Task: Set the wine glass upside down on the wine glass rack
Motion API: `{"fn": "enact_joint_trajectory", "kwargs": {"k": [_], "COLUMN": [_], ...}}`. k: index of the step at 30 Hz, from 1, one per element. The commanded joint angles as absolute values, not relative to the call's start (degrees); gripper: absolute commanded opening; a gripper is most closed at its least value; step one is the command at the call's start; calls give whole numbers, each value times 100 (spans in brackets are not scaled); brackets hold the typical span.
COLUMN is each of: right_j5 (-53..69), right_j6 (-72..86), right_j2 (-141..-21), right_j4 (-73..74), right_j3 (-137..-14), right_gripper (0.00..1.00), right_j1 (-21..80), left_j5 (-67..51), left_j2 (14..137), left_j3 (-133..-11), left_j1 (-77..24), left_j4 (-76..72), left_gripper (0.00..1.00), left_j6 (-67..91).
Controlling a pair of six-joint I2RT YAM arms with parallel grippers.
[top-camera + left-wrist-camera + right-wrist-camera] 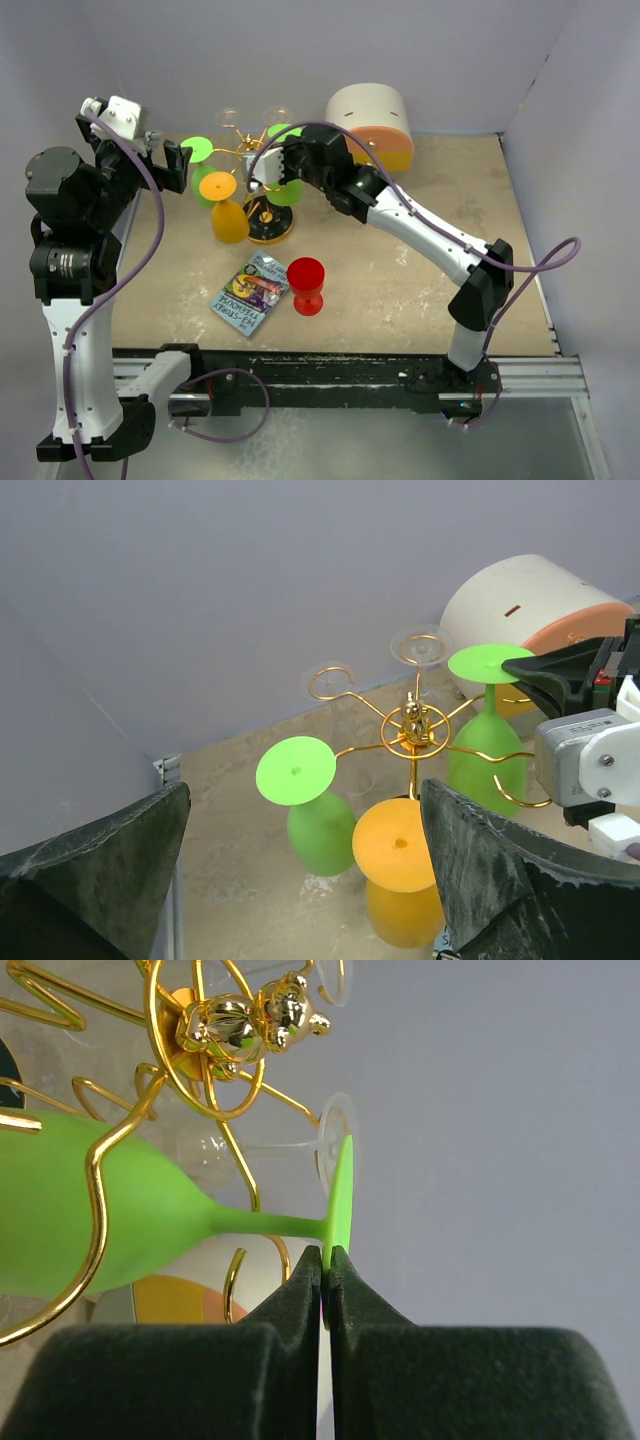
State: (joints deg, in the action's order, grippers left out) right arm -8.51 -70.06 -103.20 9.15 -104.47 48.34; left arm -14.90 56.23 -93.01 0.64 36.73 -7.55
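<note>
The gold wire rack [262, 160] stands on its round black base [272, 235] at the back of the table. My right gripper [327, 1260] is shut on the rim of the foot of a green wine glass [70, 1220]. It holds the glass upside down, foot up, at the rack's right side [487, 750]. A gold arm [95, 1210] curves across the glass's bowl. I cannot tell whether the rack bears the glass. My left gripper [300, 880] [180, 165] is open and empty, left of the rack.
Another green glass [318, 825] and an orange glass [400, 880] hang upside down on the rack's near side, and two clear glasses [420, 645] hang at the back. A red glass [306, 285] stands beside a booklet [250, 292]. A white-and-orange box [370, 125] sits back right.
</note>
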Motion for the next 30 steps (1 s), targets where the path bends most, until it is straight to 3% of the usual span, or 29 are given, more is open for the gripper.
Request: {"fn": "enact_joint_trajectory", "kwargs": {"k": [1,30], "right_j5": [-1056,-1242], "right_j6": [-7027,-6865], "right_j2": [-10257,-9721], "right_j4": [501,555], "right_j3": [-10601,-9986], "right_gripper": [0,0], "right_j1": [4845,4723], "left_j5": [-1599,-1687], "left_j2": [5564,5495], "left_j3": [-9332,-9235], "left_j1": [105,123], "left_j4": [3378,3363], "left_gripper": [99,99], "left_j6": [-683,-755]}}
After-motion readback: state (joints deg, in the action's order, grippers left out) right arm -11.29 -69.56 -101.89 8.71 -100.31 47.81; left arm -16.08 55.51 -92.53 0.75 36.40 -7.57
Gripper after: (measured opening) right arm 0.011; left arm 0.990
